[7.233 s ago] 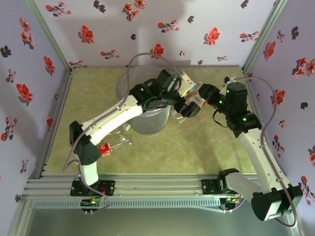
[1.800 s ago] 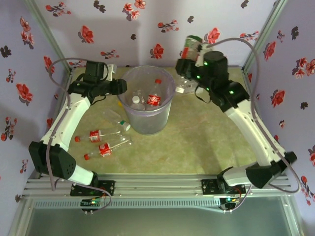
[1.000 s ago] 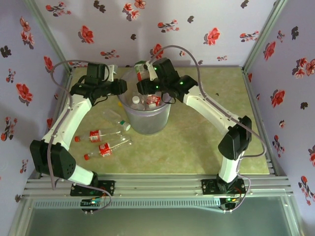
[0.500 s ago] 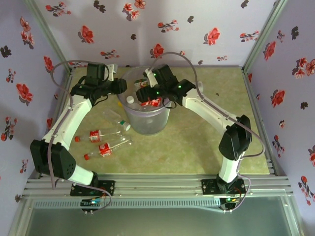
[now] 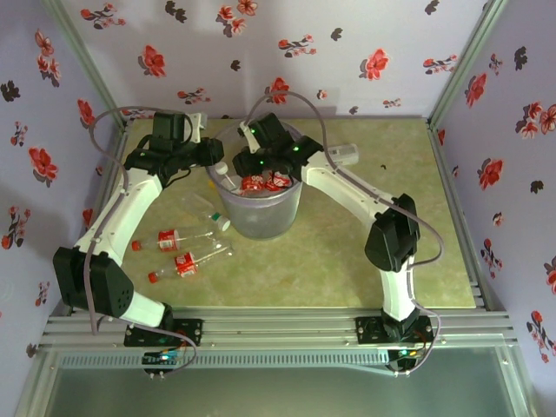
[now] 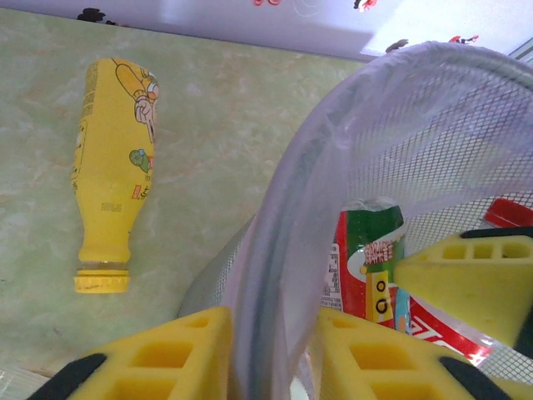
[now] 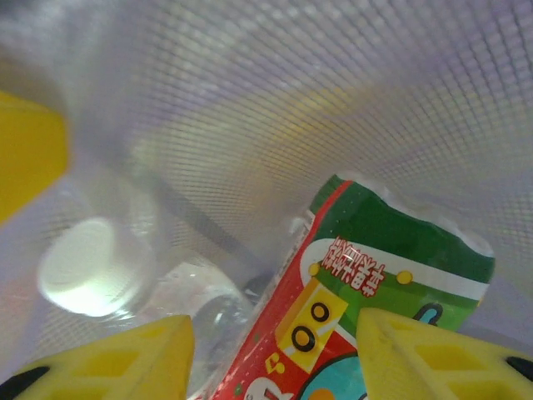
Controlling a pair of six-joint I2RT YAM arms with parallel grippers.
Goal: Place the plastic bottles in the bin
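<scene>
The bin (image 5: pixel 261 221) stands at the table's back middle with several plastic bottles inside. My left gripper (image 5: pixel 219 162) is shut on its left rim; the rim (image 6: pixel 333 133) runs between the yellow pads (image 6: pixel 179 346). My right gripper (image 5: pixel 259 176) reaches down inside the bin. Its fingers (image 7: pixel 141 354) stand apart over a red-and-green labelled bottle (image 7: pixel 375 283), with a gap at the left finger. The same bottle (image 6: pixel 371 267) lies in front of the mesh wall. A white-capped clear bottle (image 7: pixel 87 267) lies beside it. Left of the bin lie a green-capped bottle (image 5: pixel 204 208) and two red-labelled ones (image 5: pixel 169 236) (image 5: pixel 187 262).
A yellow-labelled bottle (image 6: pixel 112 167) lies on its side on the green mat behind the bin's left side. Another clear bottle (image 5: pixel 343 155) rests to the right of the bin near the back wall. Flowered walls close the table on three sides.
My right arm has swung left and dropped deeper into the bin, and the red-and-green bottle now lies among the others. My left gripper has moved to the rim.
</scene>
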